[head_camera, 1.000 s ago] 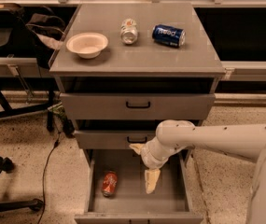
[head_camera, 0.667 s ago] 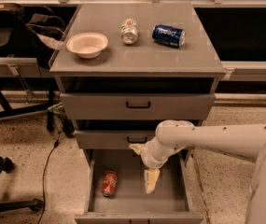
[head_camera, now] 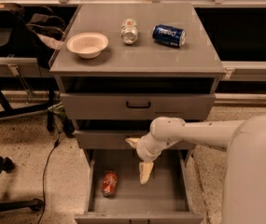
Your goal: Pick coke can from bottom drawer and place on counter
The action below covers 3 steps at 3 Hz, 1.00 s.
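The coke can [head_camera: 109, 183] lies on its side on the floor of the open bottom drawer [head_camera: 160, 197], near the left wall. My gripper [head_camera: 137, 158] hangs over the middle of that drawer, to the right of the can and apart from it. It is open, one cream finger [head_camera: 145, 172] pointing down and the other [head_camera: 132, 141] pointing left, with nothing between them. The counter [head_camera: 137, 50] is the grey top of the cabinet, well above the gripper.
On the counter stand a white bowl [head_camera: 87, 44], a silver-white can [head_camera: 129, 31] and a blue can [head_camera: 168, 35] lying on its side. The two upper drawers [head_camera: 137, 106] are shut. Chair legs and a cable [head_camera: 48, 157] are at the left.
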Tool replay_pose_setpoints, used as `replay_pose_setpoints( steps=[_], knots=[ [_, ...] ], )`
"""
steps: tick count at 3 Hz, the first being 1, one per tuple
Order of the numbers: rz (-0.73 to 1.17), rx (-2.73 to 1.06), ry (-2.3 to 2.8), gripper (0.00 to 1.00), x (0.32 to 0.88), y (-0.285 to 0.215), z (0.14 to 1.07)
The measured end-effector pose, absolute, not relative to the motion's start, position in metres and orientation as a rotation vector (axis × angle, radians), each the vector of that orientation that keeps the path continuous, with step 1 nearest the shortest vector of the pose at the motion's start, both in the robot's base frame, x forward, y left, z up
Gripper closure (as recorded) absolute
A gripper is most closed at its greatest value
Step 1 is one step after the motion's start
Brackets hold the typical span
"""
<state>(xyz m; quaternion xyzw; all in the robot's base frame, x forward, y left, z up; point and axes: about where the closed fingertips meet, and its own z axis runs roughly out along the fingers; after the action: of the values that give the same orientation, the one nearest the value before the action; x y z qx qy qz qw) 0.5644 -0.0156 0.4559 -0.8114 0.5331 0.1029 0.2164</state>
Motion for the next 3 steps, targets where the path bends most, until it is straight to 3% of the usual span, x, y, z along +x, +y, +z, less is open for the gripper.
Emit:
replay_pose_setpoints(
  steps=[3],
  knots=[
    [0.614, -2.317, 1.426, 0.0, 0.587, -0.006, 0.402]
  ],
)
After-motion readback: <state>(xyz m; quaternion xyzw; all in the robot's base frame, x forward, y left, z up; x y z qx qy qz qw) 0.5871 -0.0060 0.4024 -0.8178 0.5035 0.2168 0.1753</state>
